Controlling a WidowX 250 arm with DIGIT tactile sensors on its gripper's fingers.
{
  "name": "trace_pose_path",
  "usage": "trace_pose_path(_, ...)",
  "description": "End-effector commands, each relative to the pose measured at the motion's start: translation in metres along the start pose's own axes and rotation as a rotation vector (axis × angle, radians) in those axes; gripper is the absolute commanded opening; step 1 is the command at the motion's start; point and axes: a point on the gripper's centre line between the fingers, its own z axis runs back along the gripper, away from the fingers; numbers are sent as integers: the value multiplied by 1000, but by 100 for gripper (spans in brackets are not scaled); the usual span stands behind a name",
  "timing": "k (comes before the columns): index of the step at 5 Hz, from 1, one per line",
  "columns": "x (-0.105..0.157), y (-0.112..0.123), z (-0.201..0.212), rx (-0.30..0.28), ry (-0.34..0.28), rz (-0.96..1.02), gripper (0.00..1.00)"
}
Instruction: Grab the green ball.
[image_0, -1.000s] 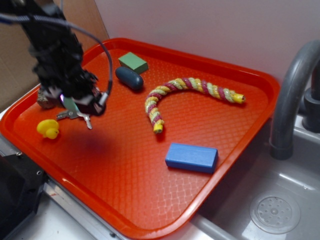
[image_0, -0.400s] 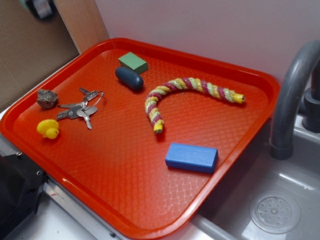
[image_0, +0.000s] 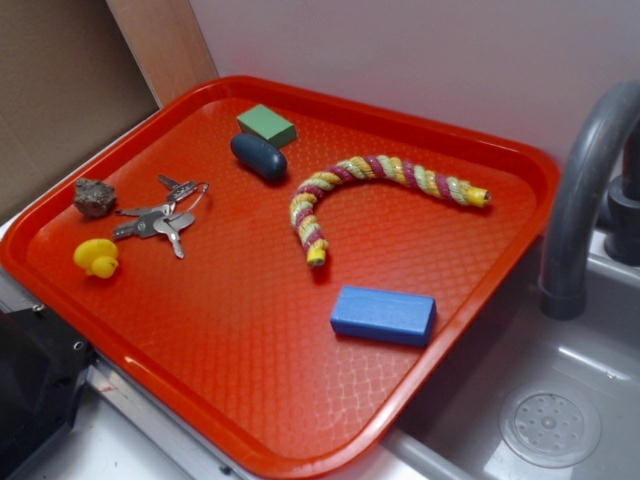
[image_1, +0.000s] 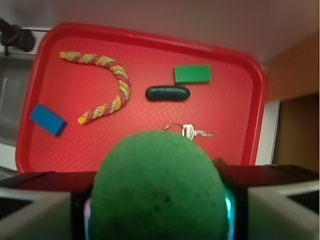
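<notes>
In the wrist view we see the green ball (image_1: 159, 190) clamped between the jaws of the end effector (image_1: 159, 200), closed on it and held high above the red tray (image_1: 257, 100). The tray holds a twisted rope (image_0: 372, 190), blue block (image_0: 383, 315), green block (image_0: 266, 125), dark oval pebble (image_0: 259, 156), keys (image_0: 160, 220), rock (image_0: 94, 197) and yellow duck (image_0: 96, 258) near its left edge.

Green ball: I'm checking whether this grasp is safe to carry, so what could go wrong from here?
The green ball sits clamped in the gripper high above the red tray. It is round, so it might squirt out of the jaws. If dropped, it could bounce or roll off toward the sink.
</notes>
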Motion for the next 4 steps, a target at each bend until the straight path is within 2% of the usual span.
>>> trace_pose_path(1,-4,5,3,46,-16,80,0)
trace_pose_path(4,-11,4,2,39,-46,63,0)
